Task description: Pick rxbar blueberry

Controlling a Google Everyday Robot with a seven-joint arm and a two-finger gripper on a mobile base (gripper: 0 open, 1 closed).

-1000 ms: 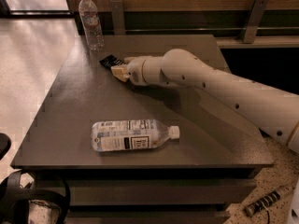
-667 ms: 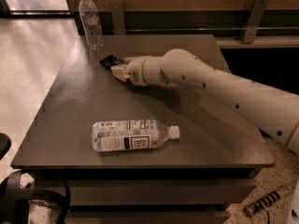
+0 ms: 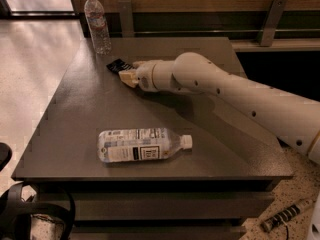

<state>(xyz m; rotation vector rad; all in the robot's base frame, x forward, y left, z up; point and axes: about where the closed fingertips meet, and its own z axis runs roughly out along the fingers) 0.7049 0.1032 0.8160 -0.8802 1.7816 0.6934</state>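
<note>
The rxbar blueberry (image 3: pixel 118 65) is a small flat dark bar lying on the grey table (image 3: pixel 75 114) near its far left part. My gripper (image 3: pixel 127 73) reaches in from the right on the white arm (image 3: pixel 225 86). Its tan fingertips sit right at the bar's right end, touching or nearly touching it. The bar rests low on the table surface.
A clear water bottle (image 3: pixel 97 24) stands upright at the table's far left corner, just behind the bar. Another bottle (image 3: pixel 142 144) lies on its side near the front edge. A wooden wall and metal rail brackets run behind the table.
</note>
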